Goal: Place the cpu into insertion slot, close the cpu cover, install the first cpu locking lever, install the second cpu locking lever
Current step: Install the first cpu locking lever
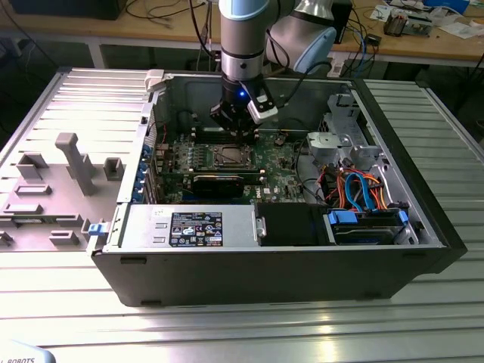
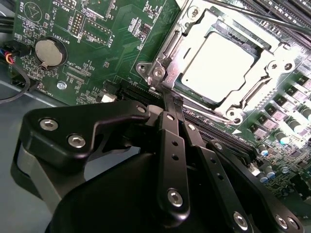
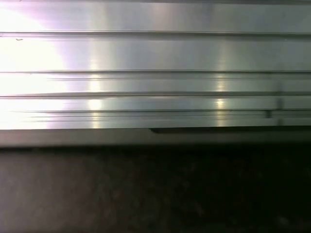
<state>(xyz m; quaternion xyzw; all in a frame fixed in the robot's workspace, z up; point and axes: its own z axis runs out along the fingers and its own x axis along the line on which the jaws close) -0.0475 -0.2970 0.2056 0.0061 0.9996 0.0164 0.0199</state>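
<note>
I have the black gripper (image 1: 235,123) lowered inside the open black computer case (image 1: 287,265) in the upper middle of the exterior frame, just above the green motherboard (image 1: 276,170). In the second wrist view the gripper's (image 2: 172,99) black fingers (image 2: 173,141) are drawn together into one narrow tip, with nothing between them that I can make out. That tip rests at the corner of the square insertion slot with its shiny metal rim (image 2: 160,73), which sits in the upper right of that frame.

The small square cpu with its silvery-grey metal top (image 2: 219,60) lies flat inside the slot. The thin silvery metal cpu cover with the large central window (image 2: 265,73) lies down around it, framing the chip. A thin metal lever rod (image 2: 206,114) runs along the slot's lower edge, beside the fingertip.

A round silver coin battery (image 2: 48,52) sits in the upper left of the second wrist frame. In the exterior view, the case stands on a ribbed metal desk (image 1: 227,325).
</note>
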